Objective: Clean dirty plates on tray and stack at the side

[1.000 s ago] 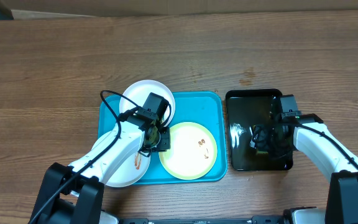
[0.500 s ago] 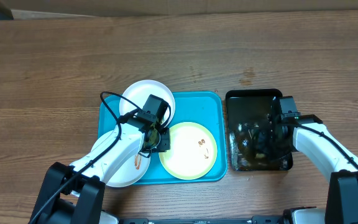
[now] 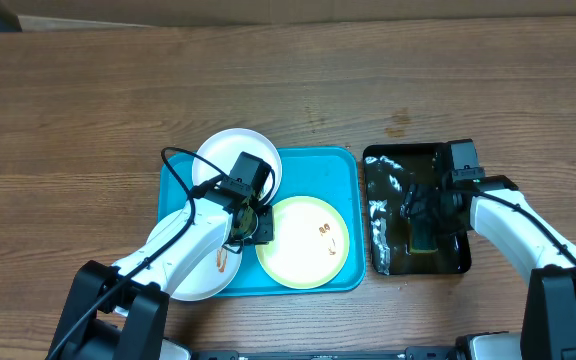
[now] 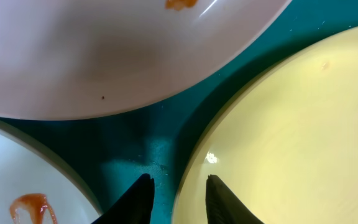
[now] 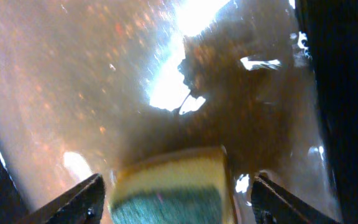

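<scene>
The turquoise tray (image 3: 318, 170) carries three plates. A white plate (image 3: 230, 155) overhangs its far left corner, a white plate (image 3: 200, 275) with a reddish smear sits at the near left, and a pale yellow-green plate (image 3: 303, 245) lies at the near right. My left gripper (image 3: 256, 222) hovers low between them. In the left wrist view my left gripper (image 4: 178, 190) is narrowly open, astride the yellow-green plate's (image 4: 291, 124) rim, one finger over the tray (image 4: 154, 137). My right gripper (image 5: 178, 190) is open around a yellow-and-green sponge (image 5: 169, 186), with a gap on each side.
The sponge (image 3: 423, 240) lies in brown water in a glossy black tray (image 3: 367, 215) right of the turquoise one, under my right gripper (image 3: 420, 215). Bare wood tabletop (image 3: 88, 120) stretches left and behind. A cable loops off the left arm across the far white plate.
The right gripper has shifted slightly away in the black tray. The water is stirred up and glinting, and the sponge now shows. The left arm and the plates have not moved.
</scene>
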You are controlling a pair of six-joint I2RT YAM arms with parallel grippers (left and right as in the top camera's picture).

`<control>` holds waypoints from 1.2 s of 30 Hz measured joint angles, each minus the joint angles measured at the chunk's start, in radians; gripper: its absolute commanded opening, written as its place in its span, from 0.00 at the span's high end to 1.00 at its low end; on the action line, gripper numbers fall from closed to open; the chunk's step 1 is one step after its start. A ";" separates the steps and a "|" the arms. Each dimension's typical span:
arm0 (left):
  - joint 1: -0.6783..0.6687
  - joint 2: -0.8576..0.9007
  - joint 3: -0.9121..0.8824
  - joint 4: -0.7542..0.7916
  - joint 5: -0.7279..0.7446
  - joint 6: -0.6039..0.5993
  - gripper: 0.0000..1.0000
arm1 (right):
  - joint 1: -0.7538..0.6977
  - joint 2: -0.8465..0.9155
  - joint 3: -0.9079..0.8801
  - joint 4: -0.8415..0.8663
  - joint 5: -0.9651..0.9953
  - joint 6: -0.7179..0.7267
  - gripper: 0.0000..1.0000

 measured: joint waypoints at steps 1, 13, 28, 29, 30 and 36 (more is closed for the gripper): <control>0.000 0.000 0.000 0.000 0.000 0.000 0.69 | 0.000 0.003 -0.003 0.015 0.001 0.002 0.96; 0.000 0.000 0.000 0.000 0.000 -0.003 0.66 | 0.000 0.006 0.009 -0.088 0.008 0.006 0.28; 0.000 0.000 0.000 -0.002 0.000 -0.007 0.63 | 0.000 0.006 0.018 -0.174 -0.008 0.008 0.16; 0.000 0.000 0.000 -0.004 0.000 -0.007 0.63 | 0.000 0.006 0.022 -0.191 -0.011 0.007 0.18; 0.000 0.000 0.000 -0.005 0.000 -0.007 0.63 | 0.000 0.006 0.024 -0.206 -0.012 0.007 0.20; 0.000 0.000 -0.019 -0.006 0.000 -0.008 0.64 | 0.000 0.006 0.020 -0.222 -0.015 0.006 0.76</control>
